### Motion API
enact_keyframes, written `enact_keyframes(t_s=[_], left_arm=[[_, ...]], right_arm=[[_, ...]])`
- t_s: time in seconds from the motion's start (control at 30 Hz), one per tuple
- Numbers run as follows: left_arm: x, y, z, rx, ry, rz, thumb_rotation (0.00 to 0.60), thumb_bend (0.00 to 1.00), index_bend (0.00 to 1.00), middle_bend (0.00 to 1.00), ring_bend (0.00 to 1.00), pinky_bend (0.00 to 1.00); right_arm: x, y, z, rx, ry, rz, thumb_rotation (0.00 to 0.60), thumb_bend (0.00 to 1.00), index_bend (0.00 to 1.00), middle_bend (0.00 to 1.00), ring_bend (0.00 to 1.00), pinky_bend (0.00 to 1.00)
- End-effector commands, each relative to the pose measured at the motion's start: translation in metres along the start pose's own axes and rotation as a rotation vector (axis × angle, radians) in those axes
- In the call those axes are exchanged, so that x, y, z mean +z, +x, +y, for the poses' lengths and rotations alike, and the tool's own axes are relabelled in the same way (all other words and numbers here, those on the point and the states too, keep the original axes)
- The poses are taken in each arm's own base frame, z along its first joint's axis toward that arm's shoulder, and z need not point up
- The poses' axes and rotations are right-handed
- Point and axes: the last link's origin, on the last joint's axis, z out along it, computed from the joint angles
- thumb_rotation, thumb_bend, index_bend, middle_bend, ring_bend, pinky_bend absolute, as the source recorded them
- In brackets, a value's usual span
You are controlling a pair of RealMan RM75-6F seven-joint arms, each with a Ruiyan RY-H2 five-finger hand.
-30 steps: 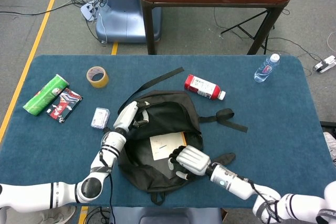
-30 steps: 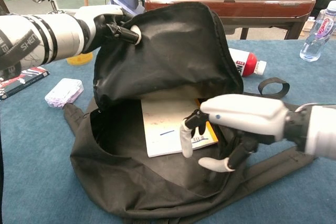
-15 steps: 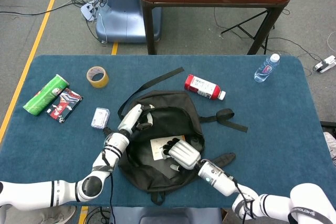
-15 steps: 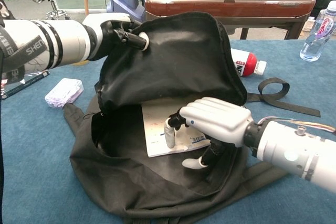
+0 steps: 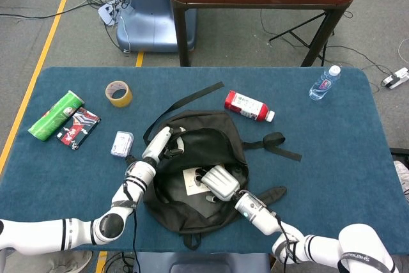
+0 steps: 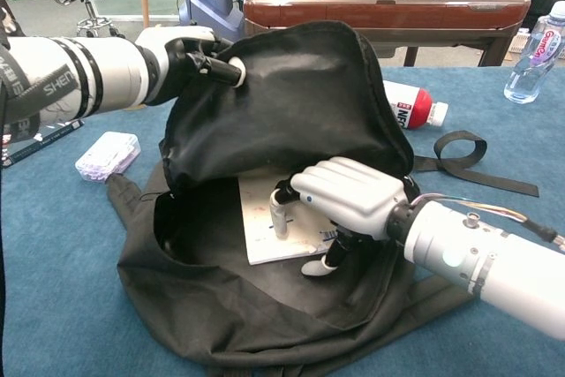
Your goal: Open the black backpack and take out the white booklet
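While left hand (image 6: pixel 190 50) lifts flap (image 6: pixel 291 103), fingers (image 6: pixel 281 214) touch booklet (image 6: pixel 265 227)

Black backpack (image 5: pixel 192 177) open; left hand (image 5: pixel 163 145) grips its left flap; right hand (image 5: pixel 217 183) inside it, on white booklet (image 5: pixel 190 178).

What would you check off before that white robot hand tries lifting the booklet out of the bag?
1. Black fabric backpack open: ok.
2. Left hand holds the flap up: ok.
3. White paper booklet visible inside: ok, partly covered.
4. Right hand inside the opening, over the booklet: ok.
5. Right hand's fingers gripping the booklet: cannot tell; one fingertip touches the page.
6. Way out unblocked: ok, opening wide toward the front.
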Motion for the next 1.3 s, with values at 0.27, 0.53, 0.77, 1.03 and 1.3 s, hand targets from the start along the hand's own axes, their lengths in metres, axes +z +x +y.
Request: enact_keyframes(t_s=[0.27, 0.53, 0.77, 1.03, 1.3], left_arm=[[0.002, 0.004, -0.003, -0.025, 0.012, 0.006, 0.6, 0.83, 0.65, 0.56, 0.5, 0.57], [0.003, 0.01, -0.007, -0.039, 0.029, 0.015, 0.6, 0.83, 0.65, 0.56, 0.5, 0.57], [0.003, 0.014, -0.009, -0.05, 0.036, 0.014, 0.6, 0.83, 0.65, 0.55, 0.5, 0.56], [0.003, 0.016, -0.01, -0.057, 0.039, 0.009, 0.6, 0.83, 0.64, 0.54, 0.49, 0.55], [0.003, 0.015, -0.008, -0.058, 0.037, 0.006, 0.6, 0.83, 0.64, 0.54, 0.49, 0.55]], right_arm=[[0.008, -0.004, -0.003, -0.034, -0.002, 0.001, 0.6, 0.07, 0.43, 0.32, 0.23, 0.32], [0.015, -0.007, -0.005, -0.068, 0.002, 0.022, 0.6, 0.23, 0.43, 0.32, 0.23, 0.32], [0.021, -0.01, -0.005, -0.1, 0.006, 0.043, 0.6, 0.38, 0.43, 0.36, 0.23, 0.32], [0.022, -0.003, -0.002, -0.117, 0.011, 0.095, 0.6, 0.5, 0.43, 0.38, 0.25, 0.32], [0.022, 0.004, 0.001, -0.131, 0.017, 0.141, 0.6, 0.54, 0.49, 0.42, 0.3, 0.32]])
